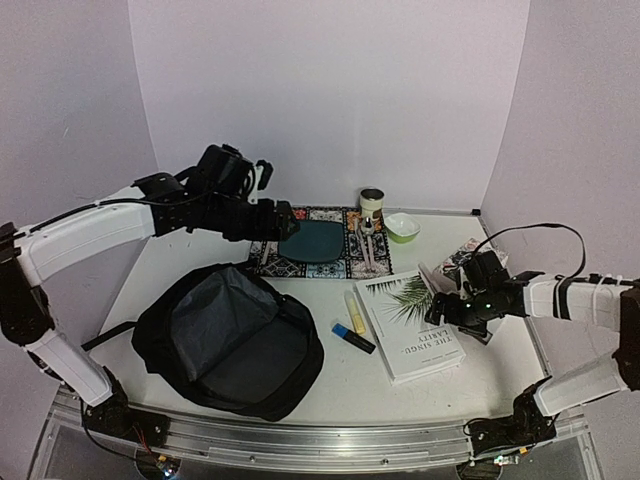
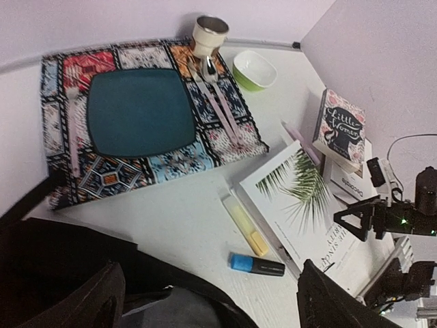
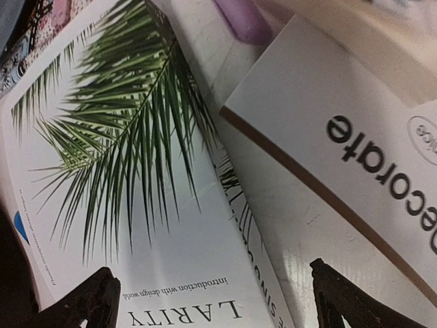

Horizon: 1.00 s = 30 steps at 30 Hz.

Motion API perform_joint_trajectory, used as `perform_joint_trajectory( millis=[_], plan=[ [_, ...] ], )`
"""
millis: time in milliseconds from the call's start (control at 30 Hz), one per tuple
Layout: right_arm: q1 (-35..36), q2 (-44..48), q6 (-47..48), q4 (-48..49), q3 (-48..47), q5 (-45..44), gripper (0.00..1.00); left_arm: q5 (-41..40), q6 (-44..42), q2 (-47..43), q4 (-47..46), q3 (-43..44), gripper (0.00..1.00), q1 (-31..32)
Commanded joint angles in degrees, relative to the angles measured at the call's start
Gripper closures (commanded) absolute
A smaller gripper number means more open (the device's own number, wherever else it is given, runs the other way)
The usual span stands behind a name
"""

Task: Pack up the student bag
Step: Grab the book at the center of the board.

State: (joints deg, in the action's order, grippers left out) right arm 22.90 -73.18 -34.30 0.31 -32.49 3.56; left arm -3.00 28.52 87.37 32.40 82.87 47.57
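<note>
Right gripper (image 1: pixel 440 308), open over the palm-leaf book (image 1: pixel 415 342) at centre right, may catch only its cover; left gripper (image 1: pixel 288 216) open, upper left.

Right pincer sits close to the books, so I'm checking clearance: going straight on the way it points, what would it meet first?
Probably the white palm-leaf book: its cover fills the gap ahead of the open right pincer, though how near is unclear.

table (image 1: pixel 345 385), student bag (image 1: pixel 228 340), placemat (image 2: pixel 171 164), books (image 1: pixel 415 325), maybe markers (image 1: pixel 352 337)
</note>
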Motion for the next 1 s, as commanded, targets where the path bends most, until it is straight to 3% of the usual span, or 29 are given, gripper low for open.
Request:
perform_joint_trajectory(
  millis=[0,333,667,867,967],
  plan=[
    [-0.10,-3.17,2.02,2.72,-1.90,7.48,0.02,10.72,4.38,6.68,-1.96,2.64,0.15,0.87],
    [0.00,-3.55,1.16,7.72,-0.11,20.28,0.05,16.61,8.76,19.45,-9.15,5.52,0.18,8.45],
    [0.00,-2.73,-0.65,10.78,1.78,21.35,0.07,17.82,15.50,27.94,-14.46,9.31,0.27,10.34],
    [0.00,-3.97,-1.43,12.69,1.77,21.29,0.08,16.85,20.24,32.32,-17.67,7.26,0.38,10.29],
    [0.03,-4.62,-1.44,13.04,1.34,21.15,0.08,17.64,22.45,33.93,-20.76,5.46,0.50,10.26]
  ],
)
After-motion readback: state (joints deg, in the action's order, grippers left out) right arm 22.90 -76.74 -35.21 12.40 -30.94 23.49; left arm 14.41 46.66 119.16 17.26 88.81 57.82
